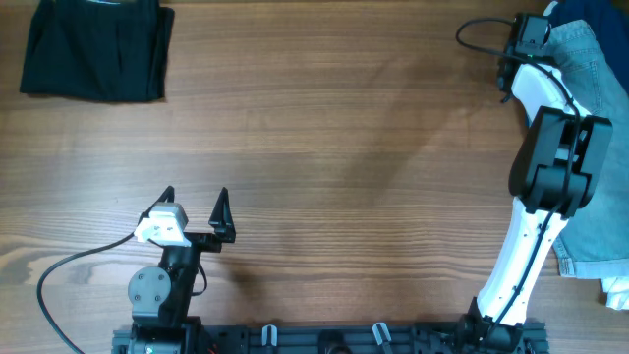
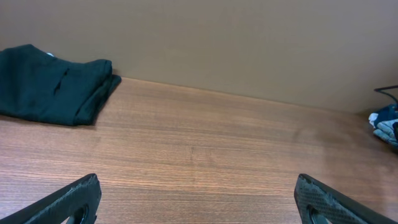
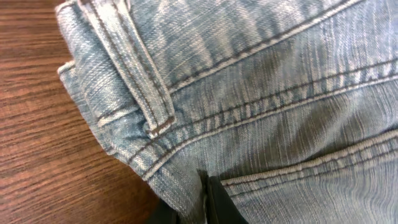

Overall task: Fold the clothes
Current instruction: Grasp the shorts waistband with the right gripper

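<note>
Right wrist — right tool seemingly pinches denim shorts edge

Your bench is warm brown wood with darker grain streaks running along it. The shorts are pale faded-blue denim, streaky with whitish wear, and up close you see double rows of light tan stitching. The folded garment at the far corner is plain black. A navy cloth shows above the shorts and a white scrap below them. The left fingers are black; the right arm is white with black joints.
</note>
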